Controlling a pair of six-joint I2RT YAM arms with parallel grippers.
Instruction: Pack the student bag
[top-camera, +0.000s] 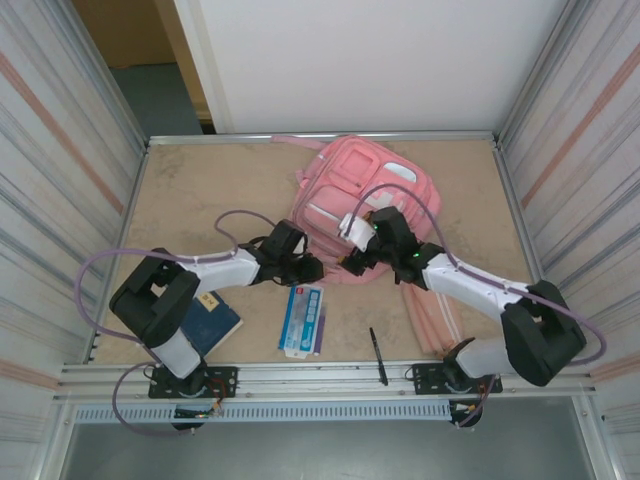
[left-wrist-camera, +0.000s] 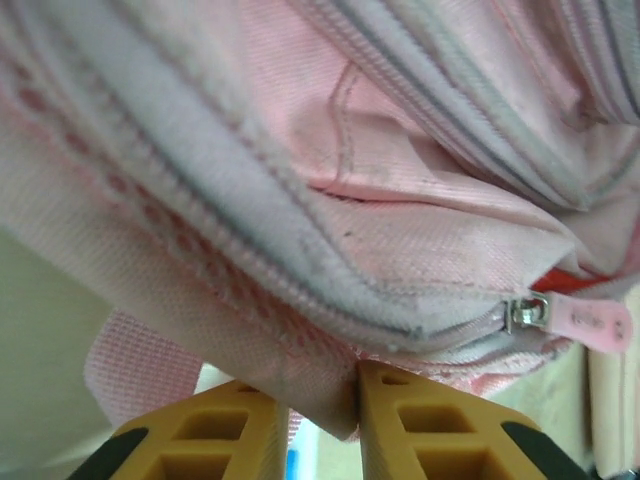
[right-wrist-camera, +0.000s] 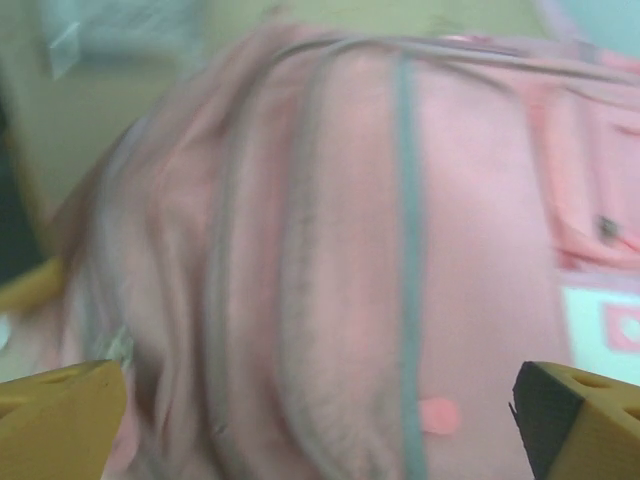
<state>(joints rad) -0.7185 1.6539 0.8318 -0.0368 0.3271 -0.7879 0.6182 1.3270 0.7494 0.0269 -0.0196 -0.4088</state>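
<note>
A large pink backpack (top-camera: 340, 185) is seen lying front side up in the upper middle of the top view, grey-edged zip pockets showing. A pink zip pull (left-wrist-camera: 590, 323) is shown at the lower right of the left wrist view, and a white patch (right-wrist-camera: 600, 335) at the right edge of the right wrist view.

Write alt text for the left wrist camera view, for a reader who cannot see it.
Close-up of a pink backpack: the left gripper pinches an edge of its fabric between two yellow fingers at the bottom. To the right, a silver zip slider with a pink pull tab sits on a grey zip.
</note>
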